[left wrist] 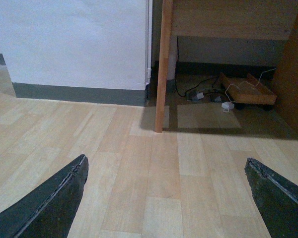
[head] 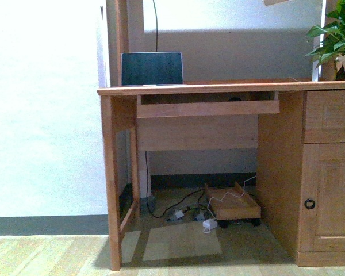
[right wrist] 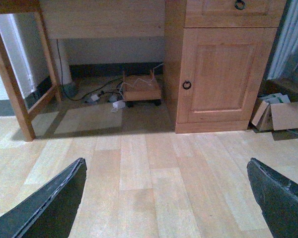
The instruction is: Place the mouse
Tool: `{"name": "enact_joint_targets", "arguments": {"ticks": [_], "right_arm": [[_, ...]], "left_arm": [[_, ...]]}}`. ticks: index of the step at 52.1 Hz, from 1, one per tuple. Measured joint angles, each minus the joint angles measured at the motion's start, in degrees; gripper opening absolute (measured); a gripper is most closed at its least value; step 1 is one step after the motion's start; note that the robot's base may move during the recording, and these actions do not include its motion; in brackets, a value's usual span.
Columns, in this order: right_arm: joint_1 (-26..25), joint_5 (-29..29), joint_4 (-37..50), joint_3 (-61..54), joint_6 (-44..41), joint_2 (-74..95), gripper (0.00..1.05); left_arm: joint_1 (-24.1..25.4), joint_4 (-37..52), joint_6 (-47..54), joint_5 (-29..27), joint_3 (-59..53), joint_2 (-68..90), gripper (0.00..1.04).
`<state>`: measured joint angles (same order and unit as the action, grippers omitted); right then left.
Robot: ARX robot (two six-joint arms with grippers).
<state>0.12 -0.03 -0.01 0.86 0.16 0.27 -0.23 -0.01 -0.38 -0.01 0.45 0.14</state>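
Observation:
A small dark domed shape peeks over the front board of the desk's pull-out tray; it looks like the mouse, with only its top showing. A laptop stands open on the wooden desk. Neither arm shows in the front view. My left gripper is open and empty, low over the wooden floor in front of the desk's left leg. My right gripper is open and empty over the floor in front of the desk's cupboard door.
Under the desk lie cables, plugs and a low wooden trolley. A potted plant stands on the desk's right end. A white wall is left of the desk. A cardboard box lies right of the cupboard.

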Motion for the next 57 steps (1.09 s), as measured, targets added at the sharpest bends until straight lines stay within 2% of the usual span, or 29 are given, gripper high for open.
{"name": "enact_joint_targets", "arguments": {"ticks": [57], "right_arm": [[0.0, 0.0, 0.0, 0.0, 0.0, 0.0, 0.97]], "left_arm": [[0.0, 0.0, 0.0, 0.0, 0.0, 0.0, 0.97]]}}
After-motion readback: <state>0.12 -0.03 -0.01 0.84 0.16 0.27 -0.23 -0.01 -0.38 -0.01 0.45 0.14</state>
